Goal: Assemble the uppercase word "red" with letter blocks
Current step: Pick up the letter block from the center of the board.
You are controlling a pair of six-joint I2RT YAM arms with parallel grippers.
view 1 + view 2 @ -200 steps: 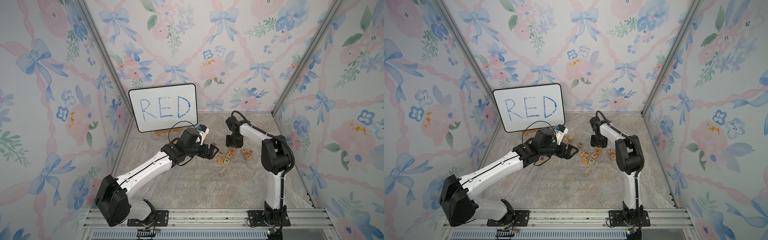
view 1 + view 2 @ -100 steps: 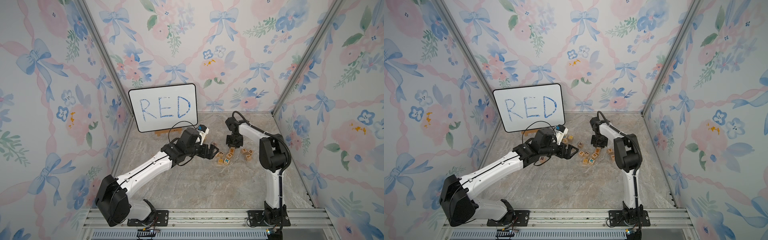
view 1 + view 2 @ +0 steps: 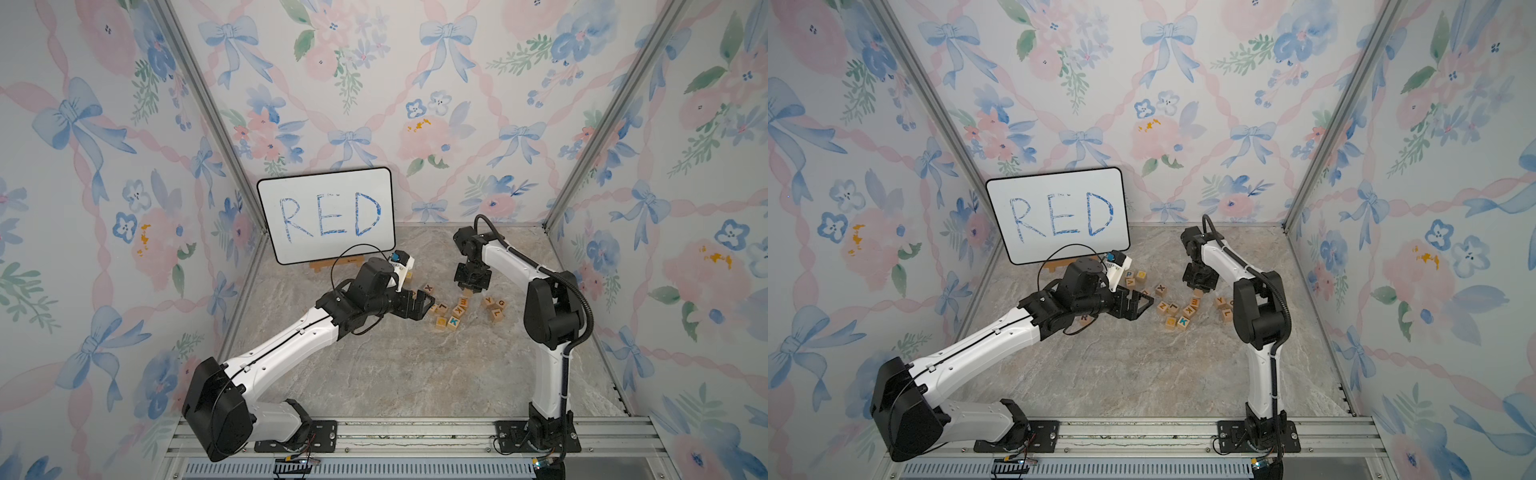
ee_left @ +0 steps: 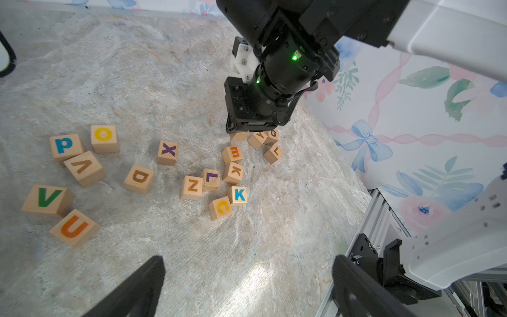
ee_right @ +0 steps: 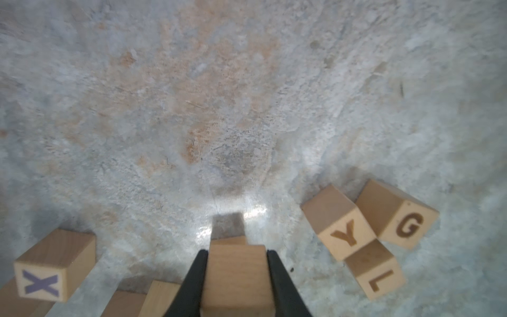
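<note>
right gripper clamping a block, letter hidden; left gripper hanging spread; i am seeing d loose, nothing aligned

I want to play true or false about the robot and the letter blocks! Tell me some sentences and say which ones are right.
1. The white board says RED in blue. True.
2. The left gripper holds the D block. False: its jaws stand open and empty, and the D block lies on the table.
3. The right gripper is shut on a wooden block. True; that block's letter is hidden.
4. The X block has a green letter. False: the X is purple.
</note>
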